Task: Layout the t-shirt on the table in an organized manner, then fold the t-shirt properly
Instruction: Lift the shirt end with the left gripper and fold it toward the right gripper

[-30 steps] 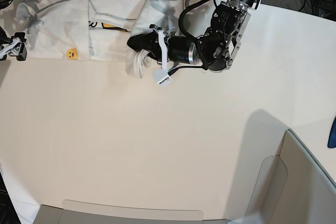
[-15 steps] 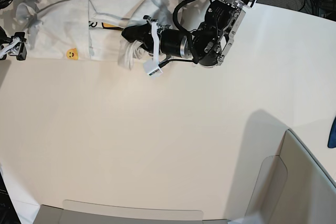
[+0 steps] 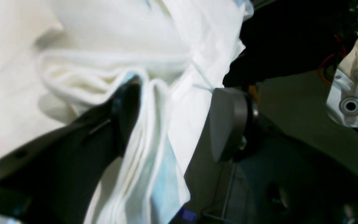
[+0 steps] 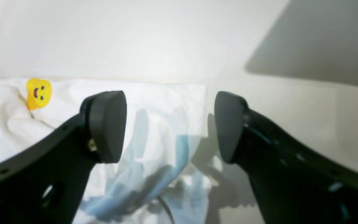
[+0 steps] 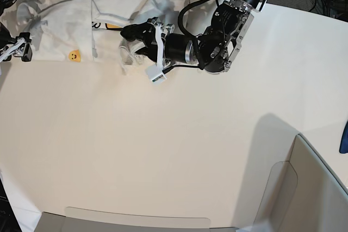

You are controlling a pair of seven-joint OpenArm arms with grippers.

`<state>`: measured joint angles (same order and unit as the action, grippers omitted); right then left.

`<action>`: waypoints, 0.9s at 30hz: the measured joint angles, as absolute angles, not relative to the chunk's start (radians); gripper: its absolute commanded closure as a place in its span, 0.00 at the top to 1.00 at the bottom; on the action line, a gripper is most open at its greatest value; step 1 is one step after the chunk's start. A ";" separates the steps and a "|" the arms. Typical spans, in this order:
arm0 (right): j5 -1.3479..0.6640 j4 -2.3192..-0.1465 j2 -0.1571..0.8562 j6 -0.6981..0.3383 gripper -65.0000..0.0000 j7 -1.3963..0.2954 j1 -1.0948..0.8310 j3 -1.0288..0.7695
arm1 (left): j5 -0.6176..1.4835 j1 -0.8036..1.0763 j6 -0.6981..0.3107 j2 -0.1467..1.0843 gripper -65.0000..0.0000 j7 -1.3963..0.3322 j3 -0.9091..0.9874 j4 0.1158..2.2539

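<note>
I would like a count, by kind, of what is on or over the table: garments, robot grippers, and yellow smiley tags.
Garments: 1, the t-shirt on the table
Robot grippers: 2, the left gripper and the right gripper
Yellow smiley tags: 1, the tag on the shirt
Total: 4

- your t-shirt [image 5: 81, 25] lies along the far edge of the table [image 5: 163, 156], toward the left in the base view.
- the left gripper [image 5: 133, 39] sits at the shirt's right end, cloth between its jaws.
- the right gripper [image 4: 169, 124] is at the shirt's left end, above its edge.
</note>
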<state>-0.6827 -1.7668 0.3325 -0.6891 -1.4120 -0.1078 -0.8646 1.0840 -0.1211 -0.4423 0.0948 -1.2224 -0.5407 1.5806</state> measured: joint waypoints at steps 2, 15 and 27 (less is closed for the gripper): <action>-0.683 -1.740 0.332 -0.689 0.67 -1.411 -0.107 -0.865 | 1.084 -0.122 -0.442 0.094 0.52 -1.229 -0.541 1.581; -0.680 -1.651 0.329 -0.689 0.67 -1.411 -0.079 -0.865 | 1.084 -0.261 -0.439 0.083 0.52 -1.224 -0.840 1.581; -0.679 -1.646 0.326 -0.690 0.67 -1.411 -0.080 -0.865 | 1.089 -0.327 -0.441 0.089 0.37 -1.196 -0.826 1.589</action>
